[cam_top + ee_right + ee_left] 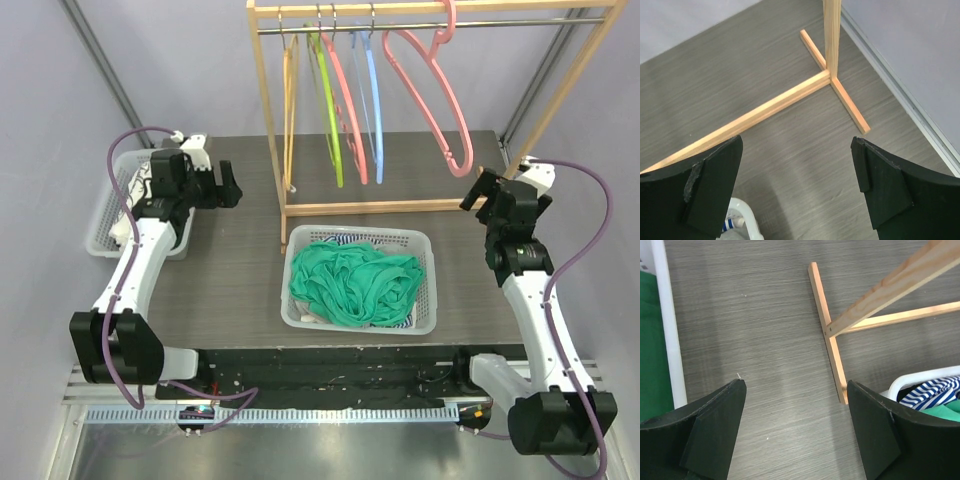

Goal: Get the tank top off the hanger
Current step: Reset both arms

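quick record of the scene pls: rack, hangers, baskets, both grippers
rack: wooden, at the back of the table
hangers: five on the rail, no garment seen on any
centre basket: white, holds green fabric and a striped piece
left basket: white, holds light clothing
left gripper: open, empty, above bare table
right gripper: open, empty, near the rack's right foot
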`<state>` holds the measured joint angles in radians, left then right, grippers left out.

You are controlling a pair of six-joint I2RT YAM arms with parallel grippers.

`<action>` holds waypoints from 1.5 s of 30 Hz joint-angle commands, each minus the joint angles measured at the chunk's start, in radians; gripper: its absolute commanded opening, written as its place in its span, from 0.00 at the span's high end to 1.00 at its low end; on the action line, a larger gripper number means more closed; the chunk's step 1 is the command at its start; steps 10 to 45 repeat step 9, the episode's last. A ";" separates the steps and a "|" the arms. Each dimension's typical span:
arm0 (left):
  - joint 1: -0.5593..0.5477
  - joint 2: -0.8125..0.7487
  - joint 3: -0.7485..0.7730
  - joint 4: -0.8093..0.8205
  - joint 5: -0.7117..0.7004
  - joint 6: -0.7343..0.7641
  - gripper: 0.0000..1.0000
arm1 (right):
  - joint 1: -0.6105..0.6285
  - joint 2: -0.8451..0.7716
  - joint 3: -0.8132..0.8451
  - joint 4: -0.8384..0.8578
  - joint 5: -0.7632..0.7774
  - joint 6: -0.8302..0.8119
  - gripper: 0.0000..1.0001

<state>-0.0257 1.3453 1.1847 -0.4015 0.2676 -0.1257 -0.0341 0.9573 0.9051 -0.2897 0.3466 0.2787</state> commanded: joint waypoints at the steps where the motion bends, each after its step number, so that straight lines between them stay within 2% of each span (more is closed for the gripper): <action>1: 0.004 0.002 0.055 -0.005 -0.057 -0.055 0.12 | 0.034 0.033 0.113 -0.083 0.133 0.050 0.00; 9: 0.004 0.086 0.111 -0.079 -0.054 -0.092 0.08 | 0.102 0.136 0.216 -0.123 0.173 0.039 0.00; 45: 0.004 0.086 0.111 -0.079 -0.054 -0.092 0.08 | 0.102 0.136 0.216 -0.123 0.173 0.039 0.00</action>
